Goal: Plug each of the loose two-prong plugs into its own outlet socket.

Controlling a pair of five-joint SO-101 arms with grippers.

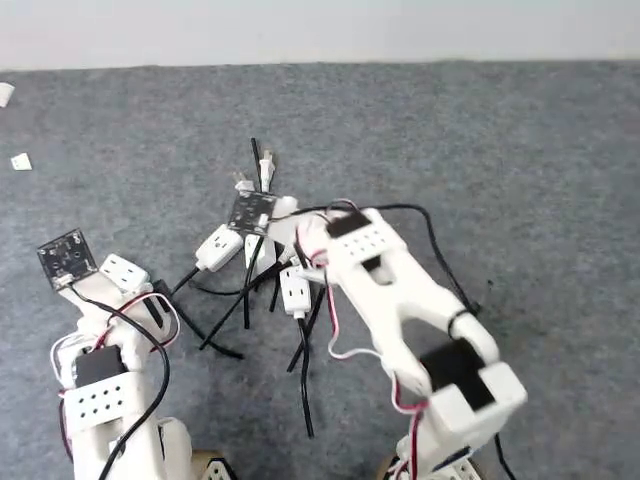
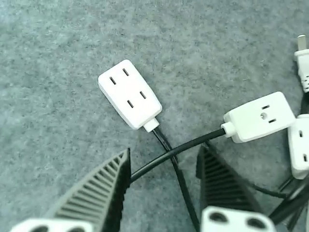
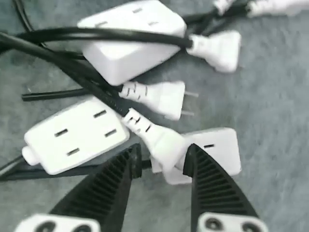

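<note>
My left gripper is open just short of a white outlet block, and a black cable runs across between its fingers. A second outlet block and a loose two-prong plug lie beyond it. My right gripper is part open around a white two-prong plug that rests against an outlet block. Beside it are another outlet block, a loose plug with bare prongs, and a third block. From above, the pile sits between the arms.
Grey carpet covers the table. Black cables fan out from the pile toward the arms' bases. One outlet block lies apart, by the left arm. Two small white scraps sit at the far left edge. Open carpet lies to the right.
</note>
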